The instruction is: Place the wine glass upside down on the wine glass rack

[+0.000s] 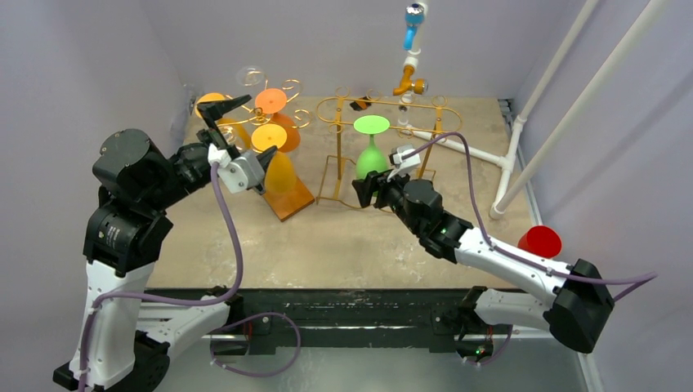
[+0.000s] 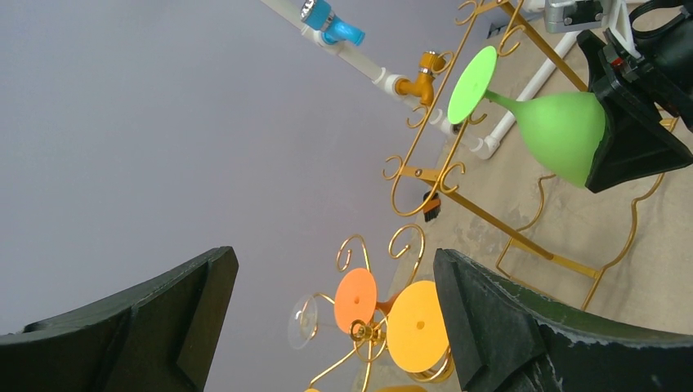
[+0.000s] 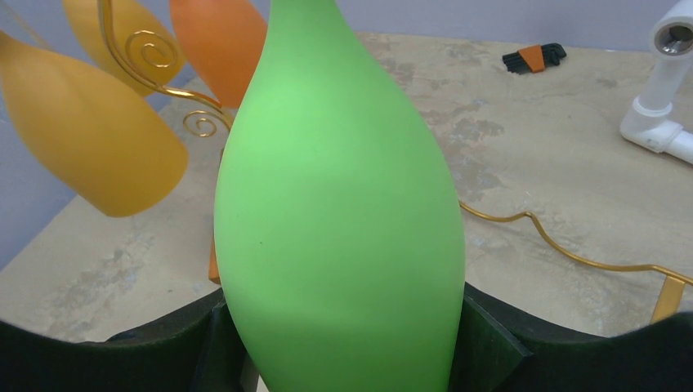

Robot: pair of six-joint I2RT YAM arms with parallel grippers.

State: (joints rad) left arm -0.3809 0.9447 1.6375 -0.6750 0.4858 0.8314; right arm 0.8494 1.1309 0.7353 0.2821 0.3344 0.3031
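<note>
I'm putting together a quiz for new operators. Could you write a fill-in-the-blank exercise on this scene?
1. The right gripper is shut on the bowl of the ____ wine glass.
2. That glass is held with its flat base pointing ____.
3. The left gripper is open and holds ____.
4. The red cup stands at the table's edge beside the ____ arm.

Missing words: green; up; nothing; right

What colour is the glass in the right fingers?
The wine glass is bright green; the right wrist view shows it best.
</note>
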